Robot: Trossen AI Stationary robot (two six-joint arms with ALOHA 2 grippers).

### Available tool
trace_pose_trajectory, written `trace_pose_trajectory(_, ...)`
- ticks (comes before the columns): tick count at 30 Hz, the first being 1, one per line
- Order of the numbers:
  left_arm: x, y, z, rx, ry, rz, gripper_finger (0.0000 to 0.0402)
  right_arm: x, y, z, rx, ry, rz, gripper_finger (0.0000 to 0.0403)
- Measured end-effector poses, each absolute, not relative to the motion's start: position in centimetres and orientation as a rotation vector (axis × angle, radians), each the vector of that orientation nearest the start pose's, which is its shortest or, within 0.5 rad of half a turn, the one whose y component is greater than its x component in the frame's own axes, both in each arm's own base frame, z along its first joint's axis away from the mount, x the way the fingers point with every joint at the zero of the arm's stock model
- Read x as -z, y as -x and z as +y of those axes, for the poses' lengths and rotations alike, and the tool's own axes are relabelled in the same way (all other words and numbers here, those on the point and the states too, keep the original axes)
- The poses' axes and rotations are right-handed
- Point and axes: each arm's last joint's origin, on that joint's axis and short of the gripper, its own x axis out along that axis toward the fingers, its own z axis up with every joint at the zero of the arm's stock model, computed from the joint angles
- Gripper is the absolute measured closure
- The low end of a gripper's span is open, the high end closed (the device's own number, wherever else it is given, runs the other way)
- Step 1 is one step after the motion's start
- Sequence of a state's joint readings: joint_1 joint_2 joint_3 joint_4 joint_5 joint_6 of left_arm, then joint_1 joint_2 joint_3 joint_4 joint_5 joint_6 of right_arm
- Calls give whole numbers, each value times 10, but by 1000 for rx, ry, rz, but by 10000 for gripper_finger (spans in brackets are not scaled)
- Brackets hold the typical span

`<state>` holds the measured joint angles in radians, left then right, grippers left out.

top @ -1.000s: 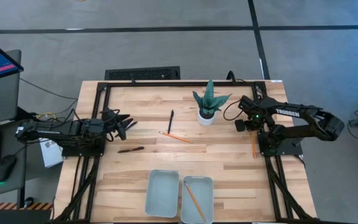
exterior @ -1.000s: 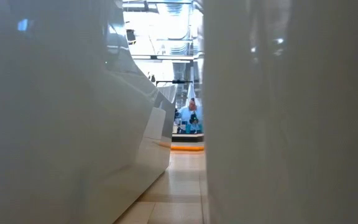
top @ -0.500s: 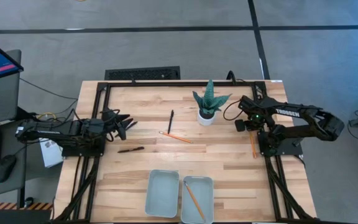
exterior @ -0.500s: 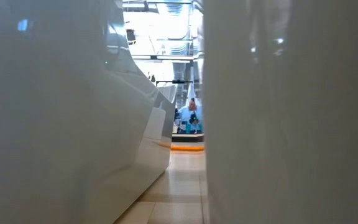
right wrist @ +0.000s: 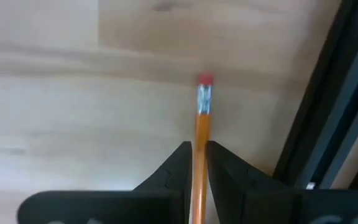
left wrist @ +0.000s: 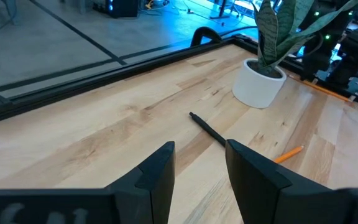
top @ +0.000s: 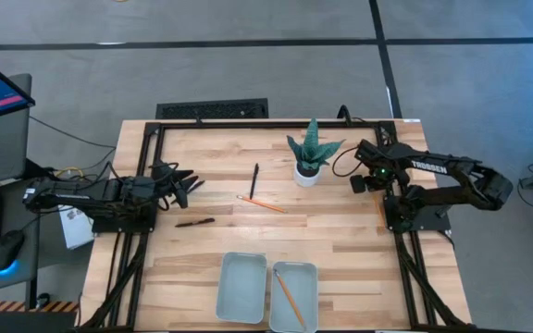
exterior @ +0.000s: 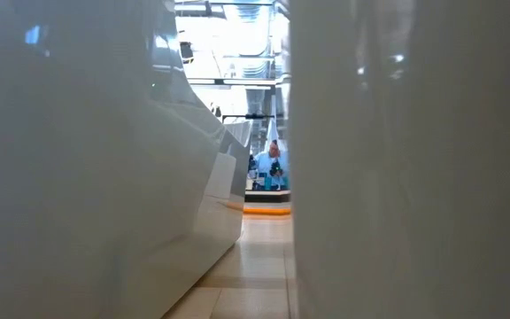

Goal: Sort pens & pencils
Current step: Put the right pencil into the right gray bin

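Observation:
My right gripper [top: 378, 181] stands at the table's right edge, pointing down, shut on an orange pencil [right wrist: 202, 121]. My left gripper [top: 189, 181] waits open at the left edge with nothing between its fingers [left wrist: 199, 168]. One black pen [top: 254, 180] lies flat mid-table, left of the plant. A second pen [top: 195, 222] lies nearer the left arm. A loose pencil [top: 262, 203] lies flat at the centre. Another pencil [top: 290, 298] lies in the right tray [top: 309, 277]. The left tray [top: 241, 288] holds nothing. My right gripper pinches the pencil's shaft [right wrist: 201, 140] between its two fingers, which come from above and point down. The fingers lie across the pencil. Its red eraser end [right wrist: 205, 81] sticks out past them. I cannot tell whether the pencil rests on the wood or is clear of it.
A potted plant [top: 310, 159] stands between the mid-table pen and my right arm. A black frame rail [right wrist: 328, 118] runs close beside the held pencil. The two white trays sit at the near edge and block most of the low view; a person [exterior: 274, 164] shows far off in the room.
The pencil at my right gripper lay stretched toward the near edge; in the high view it now shows shorter and fainter under the gripper. My right gripper has barely moved.

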<state>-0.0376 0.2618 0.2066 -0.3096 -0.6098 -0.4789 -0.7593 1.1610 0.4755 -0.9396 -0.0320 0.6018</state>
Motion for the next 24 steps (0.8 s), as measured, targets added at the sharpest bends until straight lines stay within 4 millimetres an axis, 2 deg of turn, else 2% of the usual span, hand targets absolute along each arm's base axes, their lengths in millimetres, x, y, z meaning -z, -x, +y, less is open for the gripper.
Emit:
trace_pose_trajectory(16, -186, -99, 13, -636, 343, 207, 269, -143, -99, -94, 1058, -1072, 1370, 332)
trace_pose_trajectory(24, -186, -99, 13, -636, 343, 208, 269, -138, -100, -95, 1062, -1079, 1405, 332)
